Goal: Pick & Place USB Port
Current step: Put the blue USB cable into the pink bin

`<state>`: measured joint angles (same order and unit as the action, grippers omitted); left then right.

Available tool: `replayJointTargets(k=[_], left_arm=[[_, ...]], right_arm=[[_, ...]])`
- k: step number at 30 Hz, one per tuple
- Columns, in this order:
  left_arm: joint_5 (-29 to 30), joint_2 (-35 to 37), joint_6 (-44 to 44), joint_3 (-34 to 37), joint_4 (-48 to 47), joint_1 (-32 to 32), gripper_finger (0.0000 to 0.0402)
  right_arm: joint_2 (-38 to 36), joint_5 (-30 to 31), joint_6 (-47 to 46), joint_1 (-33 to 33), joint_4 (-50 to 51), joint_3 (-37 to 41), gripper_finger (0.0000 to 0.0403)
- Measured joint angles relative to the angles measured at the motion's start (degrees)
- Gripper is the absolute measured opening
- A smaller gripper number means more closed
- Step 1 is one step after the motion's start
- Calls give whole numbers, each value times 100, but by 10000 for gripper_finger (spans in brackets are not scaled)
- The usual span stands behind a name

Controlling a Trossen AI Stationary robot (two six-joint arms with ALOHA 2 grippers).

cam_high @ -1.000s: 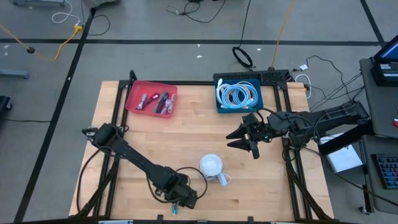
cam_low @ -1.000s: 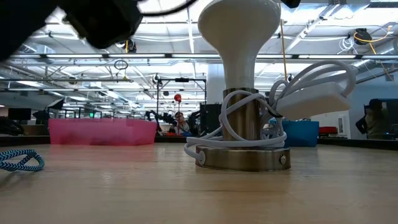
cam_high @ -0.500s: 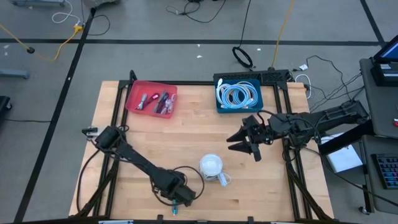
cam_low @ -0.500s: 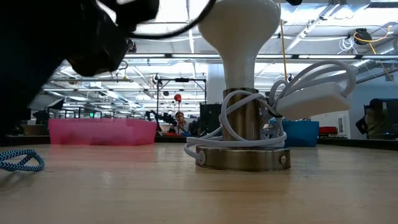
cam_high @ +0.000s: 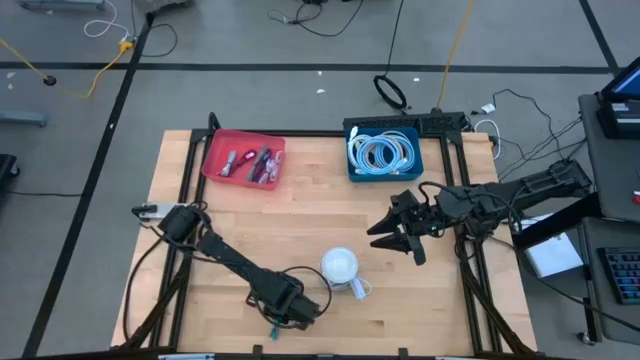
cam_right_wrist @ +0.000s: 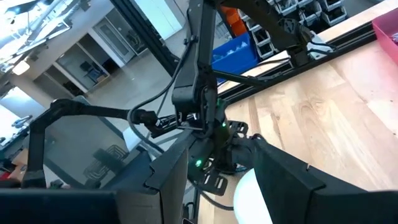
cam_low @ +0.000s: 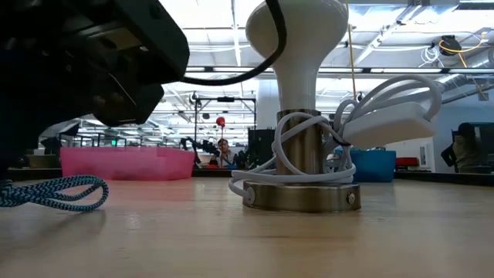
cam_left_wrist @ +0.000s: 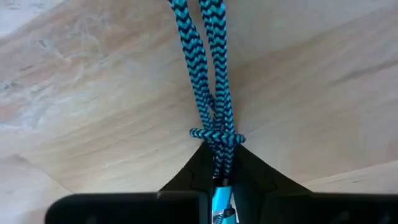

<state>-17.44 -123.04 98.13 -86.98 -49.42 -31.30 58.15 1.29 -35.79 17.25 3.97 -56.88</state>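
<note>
A blue-and-black braided USB cable, folded into a bundle with a wrap round it, lies on the wooden table near its front edge. In the low view its loop rests on the wood at the left. My left gripper is low over the table by the front edge and shut on the bundle. My right gripper hovers open at the table's right, beyond a white lamp, with nothing between its fingers. My left gripper pinches the cable bundle between its two fingers just behind the wrap. A light blue plug shows farther back between them. The fingers slant down at the table and lie along the strands. The loops run out ahead of the fingers over the wood.
The lamp's metal base, wound with a white cord, stands just right of my left gripper. A red tray with small parts and a blue bin of coiled white cables sit at the far edge.
My left gripper has shifted a little toward the table's left edge and come lower over the wood. The cable's loop has slid along the table and stretched out longer in the low view. My right gripper has drifted slightly toward the near edge.
</note>
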Motion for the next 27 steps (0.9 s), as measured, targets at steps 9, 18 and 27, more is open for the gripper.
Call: replayJointTargets(k=[9, 18, 27], left_arm=[[2099, 1670, -299, 17, -2221, 755, 29], [3815, 3164, -2391, 58, -4046, 3453, 29], [3837, 3290, -5650, 500, -2971, 6602, 29]], right_arm=[[0, 31, 31, 51, -281, 0, 171], [2, 193, 44, 49, -294, 0, 171], [2, 794, 69, 49, -289, 0, 171]])
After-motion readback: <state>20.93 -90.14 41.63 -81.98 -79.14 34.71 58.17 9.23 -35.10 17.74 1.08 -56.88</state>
